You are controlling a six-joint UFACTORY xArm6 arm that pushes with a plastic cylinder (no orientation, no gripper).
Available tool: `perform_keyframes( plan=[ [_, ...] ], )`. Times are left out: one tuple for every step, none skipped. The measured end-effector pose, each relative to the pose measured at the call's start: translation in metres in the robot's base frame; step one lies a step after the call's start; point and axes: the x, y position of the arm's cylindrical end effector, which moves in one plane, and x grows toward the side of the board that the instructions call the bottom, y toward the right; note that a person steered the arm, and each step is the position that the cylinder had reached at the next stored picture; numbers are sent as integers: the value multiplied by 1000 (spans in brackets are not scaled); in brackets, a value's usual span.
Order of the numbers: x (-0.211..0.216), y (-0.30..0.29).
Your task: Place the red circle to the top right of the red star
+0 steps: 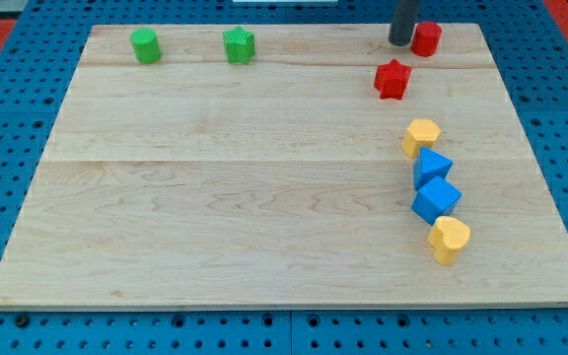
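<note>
My tip [401, 42] is dark grey, close to black. The red circle [426, 38] and the red star [392, 79] share one bright red. The green circle [146, 45] and the green star [239, 45] are a vivid green. Two blue blocks [432, 168] [436, 200] are a strong mid blue. The upper yellow block [422, 135] and the lower yellow block [450, 240] are a warm yellow. The desk [215, 197] is pale wood with fine grain, and around it lies a blue pegboard [8, 118] dotted with dark holes.

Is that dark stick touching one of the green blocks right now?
No. My tip sits at the view's top right, just left of the red circle, far from both green blocks.
</note>
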Motion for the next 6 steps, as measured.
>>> perform_keyframes(
  plan=[
    [-27, -7],
    [-23, 47],
    [-27, 83],
    [-21, 115],
    [-4, 154],
    [2, 134]
  ],
)
